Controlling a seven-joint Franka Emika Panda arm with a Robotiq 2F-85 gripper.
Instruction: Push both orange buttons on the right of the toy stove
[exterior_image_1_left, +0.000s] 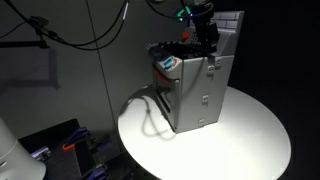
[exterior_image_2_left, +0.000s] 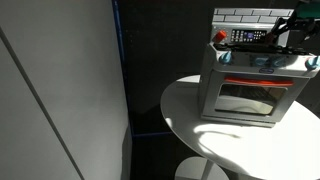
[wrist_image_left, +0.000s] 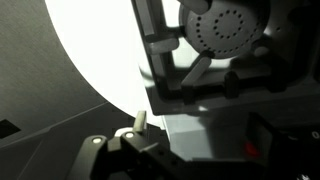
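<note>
The grey toy stove (exterior_image_1_left: 200, 95) stands on a round white table (exterior_image_1_left: 250, 130) and shows in both exterior views (exterior_image_2_left: 250, 85). It has an oven door in front and a white tiled back panel. My gripper (exterior_image_1_left: 207, 45) hangs over the stove's top by that panel (exterior_image_2_left: 290, 35) and looks shut and empty. In the wrist view one pale fingertip (wrist_image_left: 140, 122) shows beside the stove's grey side. A small orange-red spot (wrist_image_left: 251, 150), apparently one orange button, glows in a dark recess there. The second button is not visible.
A blue knob sits on the stove's front panel at its corner. A red piece (exterior_image_2_left: 221, 37) sits on the top near the back panel. A grey burner disc (wrist_image_left: 228, 30) fills the upper wrist view. Cables hang behind.
</note>
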